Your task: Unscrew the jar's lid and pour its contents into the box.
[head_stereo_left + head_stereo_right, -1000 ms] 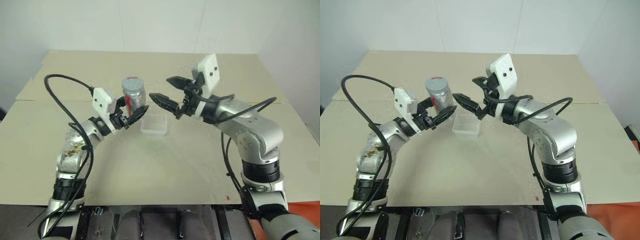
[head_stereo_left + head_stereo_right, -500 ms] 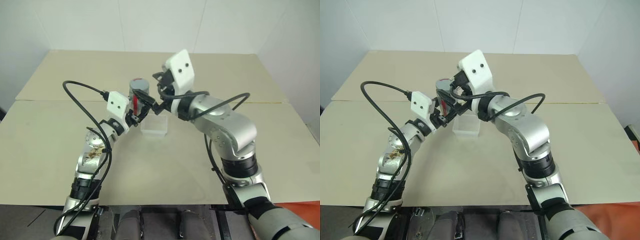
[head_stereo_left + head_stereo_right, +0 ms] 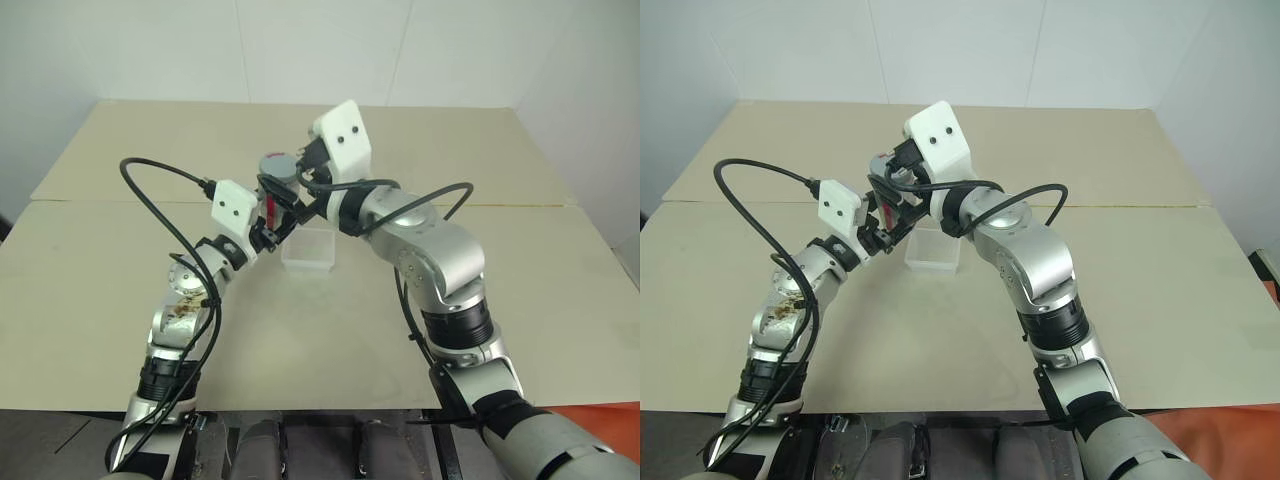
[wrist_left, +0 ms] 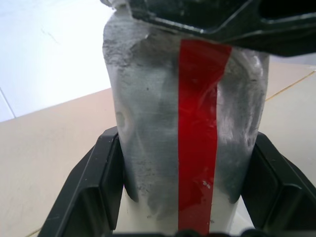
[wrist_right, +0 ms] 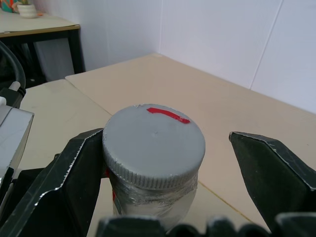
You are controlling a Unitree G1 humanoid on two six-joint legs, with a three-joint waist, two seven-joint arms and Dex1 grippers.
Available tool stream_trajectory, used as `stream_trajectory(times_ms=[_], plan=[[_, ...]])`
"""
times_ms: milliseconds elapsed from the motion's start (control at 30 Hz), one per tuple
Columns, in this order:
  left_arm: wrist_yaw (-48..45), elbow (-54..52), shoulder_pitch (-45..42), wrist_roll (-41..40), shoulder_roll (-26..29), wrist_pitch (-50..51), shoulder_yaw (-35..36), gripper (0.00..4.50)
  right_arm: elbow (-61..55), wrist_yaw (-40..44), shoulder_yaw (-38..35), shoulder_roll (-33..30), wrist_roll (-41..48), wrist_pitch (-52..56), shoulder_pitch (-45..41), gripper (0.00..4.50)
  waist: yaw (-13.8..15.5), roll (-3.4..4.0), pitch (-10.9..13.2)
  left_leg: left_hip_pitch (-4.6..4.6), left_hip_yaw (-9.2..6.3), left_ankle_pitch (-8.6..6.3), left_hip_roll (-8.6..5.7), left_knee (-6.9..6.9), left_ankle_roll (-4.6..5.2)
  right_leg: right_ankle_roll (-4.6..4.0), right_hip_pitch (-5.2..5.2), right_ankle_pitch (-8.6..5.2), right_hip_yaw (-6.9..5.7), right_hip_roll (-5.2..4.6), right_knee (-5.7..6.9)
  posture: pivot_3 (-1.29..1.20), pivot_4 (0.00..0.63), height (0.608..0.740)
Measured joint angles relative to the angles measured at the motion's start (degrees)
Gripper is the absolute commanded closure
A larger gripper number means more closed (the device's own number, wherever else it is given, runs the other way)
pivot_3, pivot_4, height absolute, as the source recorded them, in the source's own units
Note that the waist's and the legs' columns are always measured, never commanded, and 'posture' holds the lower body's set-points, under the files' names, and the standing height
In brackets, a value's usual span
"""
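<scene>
Left eye view: two arms meeting over a beige table (image 3: 120,290), against a white wall.
Left gripper (image 3: 272,226): clamped on the lower body of the jar (image 3: 275,192), holding it upright above the table.
Left wrist view: jar (image 4: 190,123) silvery, with a red vertical stripe facing the camera; one black finger (image 4: 91,190) pressed to each side of it.
Right gripper (image 3: 290,193): reaching in from the right at the level of the lid (image 3: 278,165), spread wide around it.
Right wrist view: grey lid (image 5: 154,145) seen from above, flat-topped with ridged edge and a small red mark near its far edge, seated on the jar (image 5: 153,200); one black finger (image 5: 74,173) touching the lid's rim, the other standing well apart from the opposite side with bare table between.
Lid: on the jar, not unscrewed.
Box (image 3: 308,250): translucent white tray flat on the table, just beside and below the held jar, toward the right arm; nothing to be made out inside it.
Contents: cannot tell through the jar's wall.
Cable (image 3: 160,205): black, looping up from the left forearm.
</scene>
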Motion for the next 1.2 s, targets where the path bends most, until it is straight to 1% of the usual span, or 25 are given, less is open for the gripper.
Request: stream_trajectory(times_ms=[167,600,1200], plan=[[-0.05,-0.31,0.03,-1.84,-0.01,0.92,0.14,1.66,-0.99,0.57,-0.10,-0.63,0.09,0.02,0.27,0.03,0.02,0.00,0.00,0.00,-0.03,-0.01,0.00,0.00,0.01,0.00,0.00,0.00,0.00,0.00,0.00,0.00,0.150,0.740],[0.06,-0.35,0.03,-3.00,0.65,1.19,1.28,1.66,-6.31,2.76,-1.14,-2.92,0.63,0.54,3.00,0.03,0.01,0.00,0.00,0.00,-0.03,-0.06,0.00,-0.01,0.10,0.00,0.00,0.00,0.00,0.00,-0.01,0.00,0.150,0.740],[0.01,-1.47,0.14,-4.05,1.20,3.28,1.41,1.66,-6.24,3.49,-1.70,-3.39,0.52,0.58,3.11,0.03,0.01,0.00,0.00,0.00,-0.01,-0.06,-0.01,-0.01,0.10,0.00,0.00,0.00,0.00,0.00,-0.01,0.00,0.150,0.740]])
